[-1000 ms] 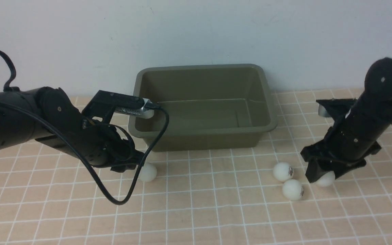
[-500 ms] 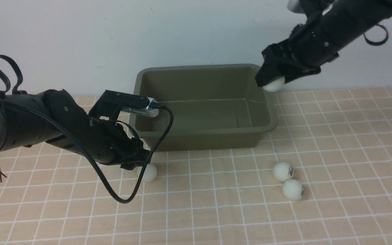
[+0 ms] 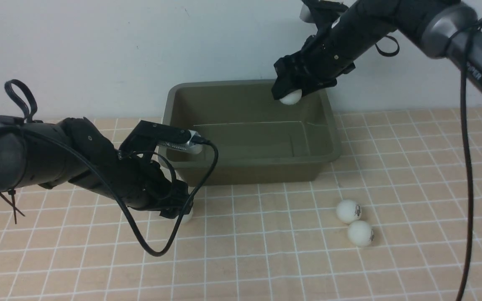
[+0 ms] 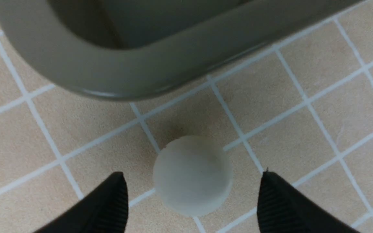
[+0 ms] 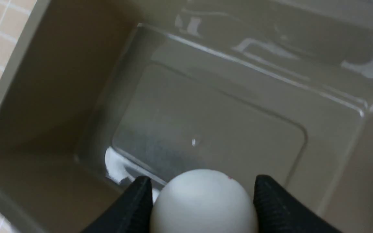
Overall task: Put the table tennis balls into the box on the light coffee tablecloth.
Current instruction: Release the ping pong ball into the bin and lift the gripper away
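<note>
The olive-green box stands at the back middle of the light coffee tablecloth. My right gripper is shut on a white table tennis ball and holds it above the box's far right part; the ball sits between both fingers over the bare box floor. My left gripper is open, low over the cloth, its fingers either side of a ball without touching it, just in front of the box's near left corner. Two more balls lie together in front of the box's right end.
A black cable loops from my left arm down onto the cloth. A pale wall rises right behind the box. My right arm stretches across the upper right.
My right gripper lifted a ball off the cloth at the right and carried it up and left, to over the box. My left gripper moved right, and its fingers now straddle the left ball.
</note>
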### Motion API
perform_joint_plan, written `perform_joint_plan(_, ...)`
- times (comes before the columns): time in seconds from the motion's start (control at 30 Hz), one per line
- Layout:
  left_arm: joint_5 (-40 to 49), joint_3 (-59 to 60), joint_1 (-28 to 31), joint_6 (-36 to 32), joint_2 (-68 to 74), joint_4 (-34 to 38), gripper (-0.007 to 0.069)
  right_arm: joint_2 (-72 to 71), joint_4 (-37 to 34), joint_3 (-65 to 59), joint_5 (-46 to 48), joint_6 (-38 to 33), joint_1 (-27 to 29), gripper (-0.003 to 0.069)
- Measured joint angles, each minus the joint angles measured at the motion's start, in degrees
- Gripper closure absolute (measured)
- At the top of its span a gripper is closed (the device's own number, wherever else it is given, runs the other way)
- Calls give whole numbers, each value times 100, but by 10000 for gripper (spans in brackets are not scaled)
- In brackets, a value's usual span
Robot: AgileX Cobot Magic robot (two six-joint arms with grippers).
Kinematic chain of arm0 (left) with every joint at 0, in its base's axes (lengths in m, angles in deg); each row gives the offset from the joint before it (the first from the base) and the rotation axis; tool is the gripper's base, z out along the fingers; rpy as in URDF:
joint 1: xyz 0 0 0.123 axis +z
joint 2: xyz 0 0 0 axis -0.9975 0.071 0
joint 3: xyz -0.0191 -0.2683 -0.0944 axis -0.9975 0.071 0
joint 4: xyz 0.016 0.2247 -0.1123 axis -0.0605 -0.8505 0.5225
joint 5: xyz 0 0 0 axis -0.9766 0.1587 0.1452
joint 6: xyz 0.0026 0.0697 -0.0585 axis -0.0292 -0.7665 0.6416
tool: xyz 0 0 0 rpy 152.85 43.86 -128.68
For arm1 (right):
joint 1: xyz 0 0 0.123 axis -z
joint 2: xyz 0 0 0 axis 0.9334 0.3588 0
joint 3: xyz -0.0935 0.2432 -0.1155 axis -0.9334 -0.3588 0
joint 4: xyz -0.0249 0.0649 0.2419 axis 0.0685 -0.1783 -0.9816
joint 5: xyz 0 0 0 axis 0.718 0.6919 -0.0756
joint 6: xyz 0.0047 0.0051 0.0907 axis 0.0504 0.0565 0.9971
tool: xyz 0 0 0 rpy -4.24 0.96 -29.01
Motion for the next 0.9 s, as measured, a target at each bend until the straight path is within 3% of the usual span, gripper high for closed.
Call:
perform_joint_plan(0.33,-69,0,0,-210,283,129,176,393,-61,325,24,17,-104,293)
perform_joint_plan(0.63,-338,-7,0,-1033,540,1252,180,489,-96,325,-246,17,-104,293)
perform_joint_plan(0.83,-319,-7,0,-1315,571,1520,306,513,-145,325,-213,17,-104,293)
perform_joint_plan(0.9,-277,-7,0,-1315,571,1530,305,553,-197,325,-197,17,-104,293)
